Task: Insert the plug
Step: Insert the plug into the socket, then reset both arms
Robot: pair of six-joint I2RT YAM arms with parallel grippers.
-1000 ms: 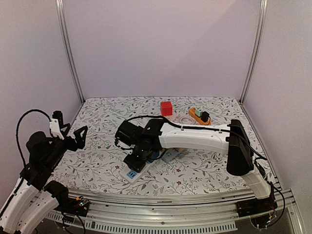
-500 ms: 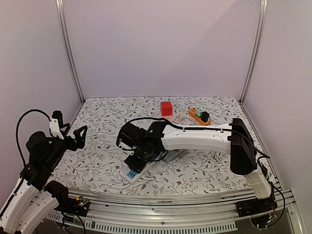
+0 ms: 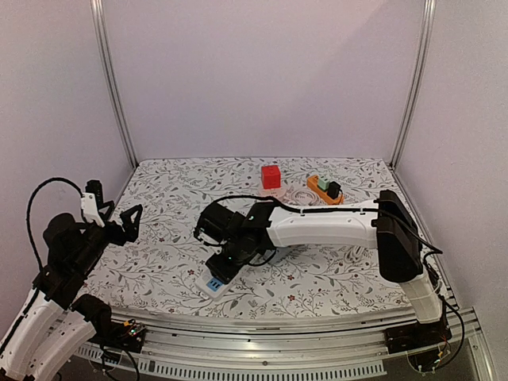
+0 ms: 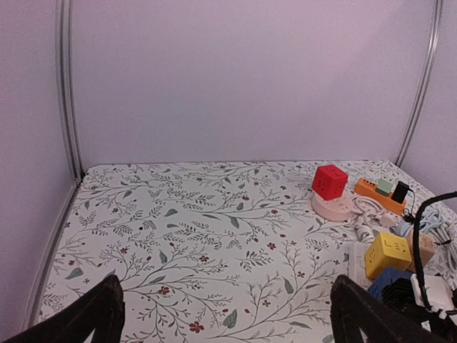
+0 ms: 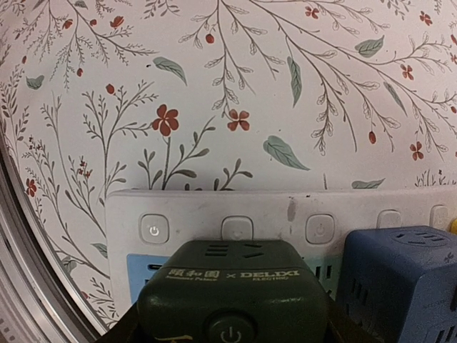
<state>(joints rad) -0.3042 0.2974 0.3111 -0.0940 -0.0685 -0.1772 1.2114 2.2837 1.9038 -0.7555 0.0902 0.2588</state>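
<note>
My right gripper (image 3: 232, 258) is shut on a dark green cube plug (image 5: 232, 293) marked DELIXI, with a power button on its near face. It holds the plug right over the sockets of a white power strip (image 5: 285, 214), below the row of switch buttons. I cannot tell whether the pins are in. A blue cube plug (image 5: 400, 279) sits on the strip just to the right. In the top view the strip's near end (image 3: 204, 289) shows below the gripper and the green plug is hidden. My left gripper (image 3: 119, 222) is open and empty, raised at the far left.
A red cube (image 4: 329, 181) stands on a pink round socket (image 4: 330, 209) at the back. An orange power strip (image 4: 375, 191) with small plugs lies beyond it. A yellow cube (image 4: 386, 254) sits on the white strip and white cables lie beyond it. The right arm spans the middle of the table.
My right gripper has come down a little toward the white strip with the green plug in it. The left arm has not moved.
</note>
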